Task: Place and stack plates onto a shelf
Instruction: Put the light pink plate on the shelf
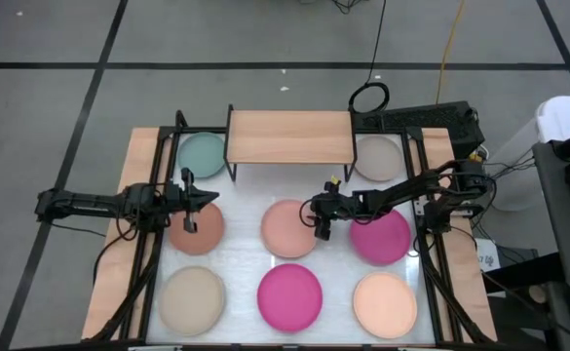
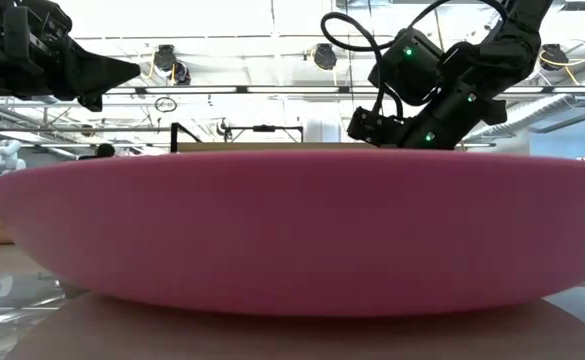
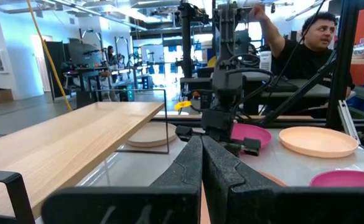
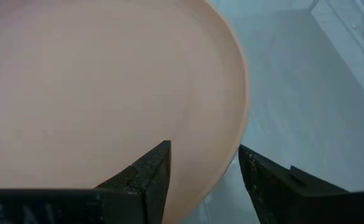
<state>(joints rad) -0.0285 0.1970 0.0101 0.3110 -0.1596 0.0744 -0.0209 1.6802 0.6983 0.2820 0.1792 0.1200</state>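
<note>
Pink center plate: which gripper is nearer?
Right. The right gripper is open astride the pink plate's right rim; the left gripper, shut, hangs over the terracotta plate.

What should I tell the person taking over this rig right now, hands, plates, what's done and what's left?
Right gripper: open, jaws straddling the rim of the pink plate at table centre, not closed yet.
Left gripper: shut, empty, above the terracotta plate.
Shelf: top bare; teal plate and a beige plate lie beside it.
Done: nothing stacked.
Left: all eight plates, starting with the pink one.
</note>
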